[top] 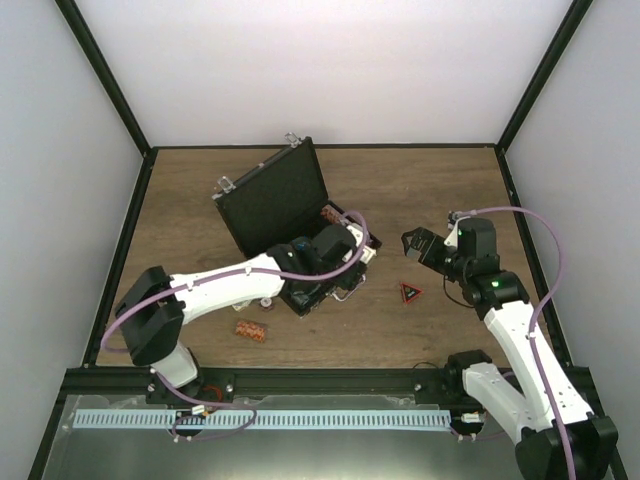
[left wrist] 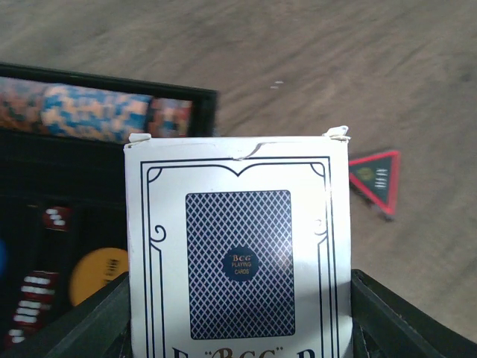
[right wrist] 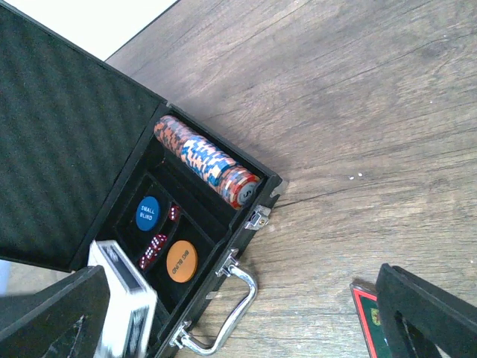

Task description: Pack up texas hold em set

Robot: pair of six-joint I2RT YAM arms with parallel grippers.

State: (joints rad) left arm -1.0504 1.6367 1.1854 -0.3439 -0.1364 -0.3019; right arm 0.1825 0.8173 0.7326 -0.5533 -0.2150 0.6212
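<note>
The black case [top: 272, 196] stands open with its lid raised. Its base [right wrist: 200, 237] holds a brown-red chip stack [right wrist: 206, 161], a blue disc [right wrist: 147, 212], an orange disc [right wrist: 179, 259] and red dice [right wrist: 155, 247]. My left gripper [top: 306, 272] hovers over the base, shut on a white-and-blue card deck [left wrist: 237, 246]; the deck also shows in the right wrist view [right wrist: 124, 307]. The red-black triangle [top: 410, 293] lies on the table right of the case. My right gripper [top: 420, 245] is open and empty high above the table. A second chip stack [top: 250, 330] lies on the table in front of the case.
The case's silver handle [right wrist: 232, 313] and latches [right wrist: 258, 217] face the right arm. Black frame posts and white walls enclose the wooden table [top: 430, 190]. The left arm's purple cable [top: 362, 232] loops over the case.
</note>
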